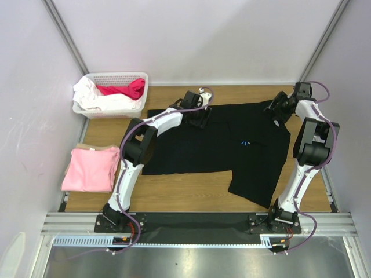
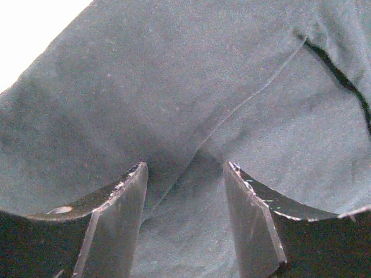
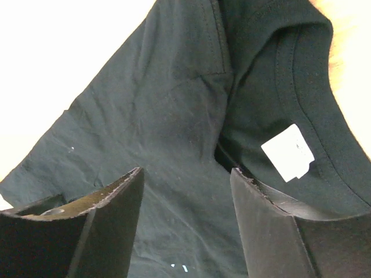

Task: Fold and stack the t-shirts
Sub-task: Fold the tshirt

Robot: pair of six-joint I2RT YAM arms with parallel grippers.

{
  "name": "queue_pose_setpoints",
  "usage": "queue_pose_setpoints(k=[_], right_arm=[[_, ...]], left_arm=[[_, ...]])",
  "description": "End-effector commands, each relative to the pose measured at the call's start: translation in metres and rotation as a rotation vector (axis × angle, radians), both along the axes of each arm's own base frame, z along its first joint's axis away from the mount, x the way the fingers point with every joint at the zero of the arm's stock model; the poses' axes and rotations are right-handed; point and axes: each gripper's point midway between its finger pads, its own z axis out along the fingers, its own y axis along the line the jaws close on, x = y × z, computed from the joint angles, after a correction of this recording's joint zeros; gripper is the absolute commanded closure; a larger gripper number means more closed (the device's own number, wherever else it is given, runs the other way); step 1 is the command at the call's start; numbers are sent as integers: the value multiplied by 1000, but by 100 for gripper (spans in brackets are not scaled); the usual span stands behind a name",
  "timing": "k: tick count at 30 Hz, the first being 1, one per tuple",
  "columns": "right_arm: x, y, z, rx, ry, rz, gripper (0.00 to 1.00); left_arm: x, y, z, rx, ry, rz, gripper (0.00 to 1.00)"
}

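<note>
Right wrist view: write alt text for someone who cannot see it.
A black t-shirt lies spread under the camera and fills most of the picture, its neckband at the right with a white label inside. The right gripper shows at the bottom edge, its two dark fingers apart with nothing clamped between them.

spread t-shirt [image 1: 197, 145] on table [image 1: 191, 194], centre to right | folded t-shirt [image 1: 90, 169] at left edge, well apart | basket [image 1: 116, 76] far-left corner, behind folded t-shirt, clothes [image 1: 107, 99] in it | left gripper [image 1: 200, 120] over spread t-shirt's far edge | right gripper [image 1: 276, 112] over its far-right corner
</note>
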Motion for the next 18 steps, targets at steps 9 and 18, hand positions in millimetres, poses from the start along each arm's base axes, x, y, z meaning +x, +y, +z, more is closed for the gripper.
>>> queue_pose_setpoints(k=[9, 18], right_arm=[[4, -7, 0, 68, -10, -27, 39], [-37, 5, -13, 54, 71, 18, 43]], left_arm=[[5, -7, 18, -58, 8, 6, 38], [7, -10, 28, -78, 14, 10, 35]])
